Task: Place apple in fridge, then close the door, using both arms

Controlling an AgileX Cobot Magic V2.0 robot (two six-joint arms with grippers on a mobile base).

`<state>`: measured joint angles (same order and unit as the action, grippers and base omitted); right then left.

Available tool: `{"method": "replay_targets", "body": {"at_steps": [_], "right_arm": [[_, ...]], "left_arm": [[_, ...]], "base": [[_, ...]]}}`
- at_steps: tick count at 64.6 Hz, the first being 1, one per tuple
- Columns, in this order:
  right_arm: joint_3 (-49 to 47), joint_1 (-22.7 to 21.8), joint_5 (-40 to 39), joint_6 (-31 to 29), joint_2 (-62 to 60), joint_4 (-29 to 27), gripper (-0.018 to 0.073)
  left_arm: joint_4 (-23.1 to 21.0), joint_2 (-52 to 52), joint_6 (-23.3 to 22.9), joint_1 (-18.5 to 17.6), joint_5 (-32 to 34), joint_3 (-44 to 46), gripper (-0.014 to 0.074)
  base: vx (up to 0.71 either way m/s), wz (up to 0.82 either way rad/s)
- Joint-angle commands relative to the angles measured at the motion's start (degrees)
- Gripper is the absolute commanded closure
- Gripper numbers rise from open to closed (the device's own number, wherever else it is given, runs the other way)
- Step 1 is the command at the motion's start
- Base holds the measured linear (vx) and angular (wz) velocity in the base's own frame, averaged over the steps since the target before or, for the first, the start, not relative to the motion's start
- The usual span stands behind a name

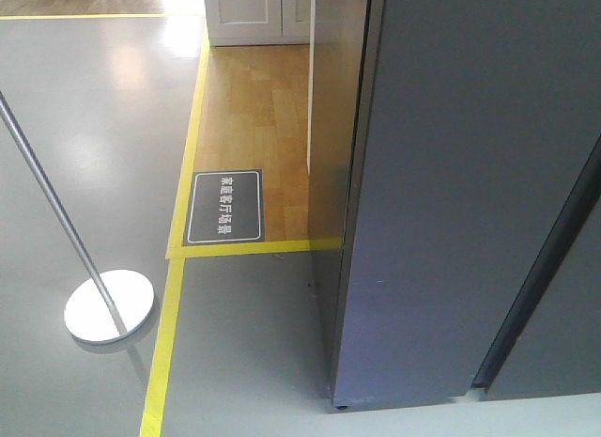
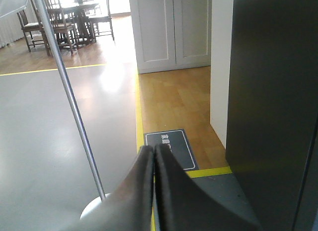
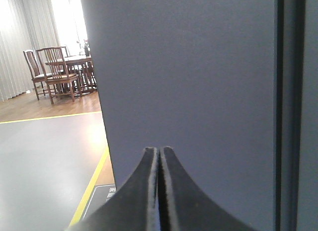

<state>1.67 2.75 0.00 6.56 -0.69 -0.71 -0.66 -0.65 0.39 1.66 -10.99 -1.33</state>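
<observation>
Across the front view from left to right: slanted silver pole on a round white base (image 1: pixel 108 305), yellow floor tape (image 1: pixel 174 296), dark grey floor sign with white lettering (image 1: pixel 225 207), then tall dark grey fridge door (image 1: pixel 470 174) filling the right half, seemingly shut, with the neighbouring dark grey panel (image 1: pixel 563 343) at lower right. No apple visible anywhere; possibly already inside, impossible to confirm. Left gripper (image 2: pixel 153 156) clenched, pads pressed together, nothing between them, low centre of its wrist view; right gripper (image 3: pixel 159 159) likewise clenched and empty, close before the flat door face. Door likely stiff, heavy, smooth: best pushed flat near its free edge. Open floor at left; pole the one obstacle.
</observation>
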Motion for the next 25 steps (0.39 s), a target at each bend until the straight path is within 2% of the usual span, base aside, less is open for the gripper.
{"method": "replay_targets", "body": {"at_steps": [1, 25], "right_arm": [[-0.2, 0.0, -4.2, -0.6, -0.7, 0.4, 0.0565], [-0.2, 0.0, -4.2, -0.6, -0.7, 0.4, 0.0565]], "left_arm": [[-0.6, -0.9, 0.0, -0.4, 3.9, 1.0, 0.0603], [-0.6, -0.9, 0.0, -0.4, 3.9, 1.0, 0.0603]], "base": [[0.0, 0.0], [0.0, 0.0]]}}
